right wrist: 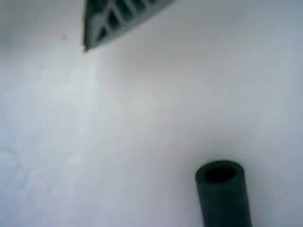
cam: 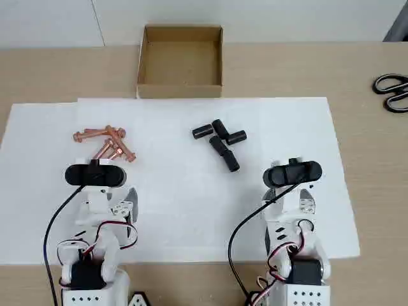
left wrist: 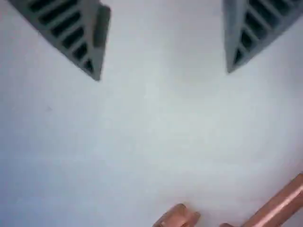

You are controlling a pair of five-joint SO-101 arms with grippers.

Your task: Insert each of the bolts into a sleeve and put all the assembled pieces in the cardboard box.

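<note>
High view: copper bolts (cam: 105, 141) heaped left of centre on white sheet (cam: 191, 210). Black sleeves (cam: 220, 143) clustered at centre. Cardboard box (cam: 180, 90) top centre on worktop (cam: 370, 159).
Left wrist view: left hand (left wrist: 163, 73) spread apart over sheet, bolt ends at lower edge.
Right wrist view: right hand (right wrist: 118, 21), state cannot be told. One sleeve lower right.

On the table (cam: 51, 70), a paper sheet (cam: 178, 210) lies spread before my two arms. The bolts (cam: 107, 141) sit heaped on the sheet's left side, just ahead of my left arm (cam: 95, 204). The sleeves (cam: 220, 143) cluster near its middle, ahead and to the left of my right arm (cam: 294, 210). The cardboard box (cam: 182, 64) stands behind the sheet at its far edge, farther back than both heaps. Scissors (cam: 392, 92) lie at the table's far right, off the sheet.
</note>
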